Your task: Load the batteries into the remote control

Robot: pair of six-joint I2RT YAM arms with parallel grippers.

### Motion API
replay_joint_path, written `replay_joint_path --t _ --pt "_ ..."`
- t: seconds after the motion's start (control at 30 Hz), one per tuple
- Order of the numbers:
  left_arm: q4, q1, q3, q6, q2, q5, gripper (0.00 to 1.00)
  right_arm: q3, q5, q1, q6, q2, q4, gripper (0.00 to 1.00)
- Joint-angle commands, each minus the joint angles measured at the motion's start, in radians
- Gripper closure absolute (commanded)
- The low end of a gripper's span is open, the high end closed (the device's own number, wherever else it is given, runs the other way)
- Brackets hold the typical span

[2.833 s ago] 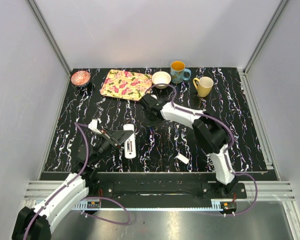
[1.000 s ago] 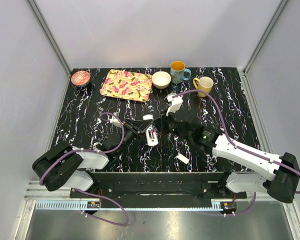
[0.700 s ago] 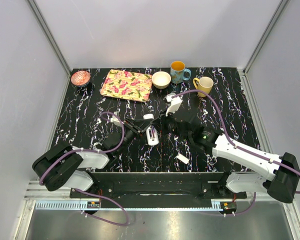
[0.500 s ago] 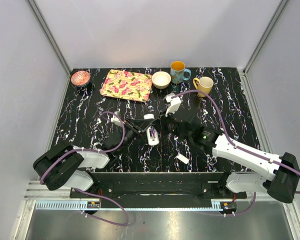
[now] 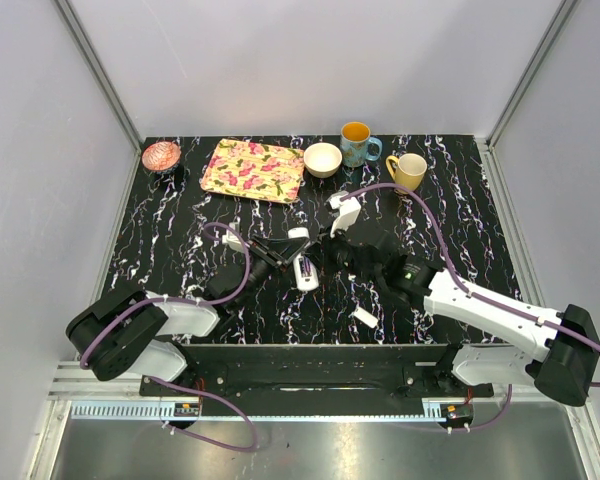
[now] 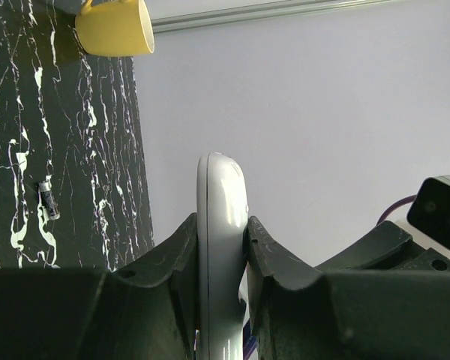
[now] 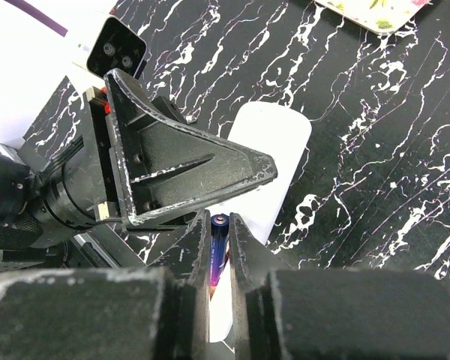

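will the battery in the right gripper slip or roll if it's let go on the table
The battery is a smooth, thin cylinder, so it would probably roll on the flat table. Pinched by its sides in the right gripper, it may twist or slip; it looks rigid.

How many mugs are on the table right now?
2. A blue mug stands at the back, beside the cream bowl. A yellow mug stands just right of it in the top view, a little nearer the arms. None seems hidden.

Bright, even overhead light; soft shadows, sharp focus.
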Motion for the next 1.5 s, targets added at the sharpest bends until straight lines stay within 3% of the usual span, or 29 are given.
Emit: replay_joint_path --t 0.0,0.43,1.47 --pt "0.165 -0.002 0.05 -0.013 -0.022 0.004 1.0 -0.015 0.011 0.007 -0.018 -0.007 0.036 1.0" --pt "0.168 -0.002 0.053 0.0 -0.025 -0.015 1.0 0.008 -0.057 0.009 -0.012 -0.012 -0.054 1.0" --pt "0.188 -0.002 0.04 0.022 -0.038 -0.042 1.0 -0.015 0.016 0.007 0.1 -0.03 -0.178 1.0"
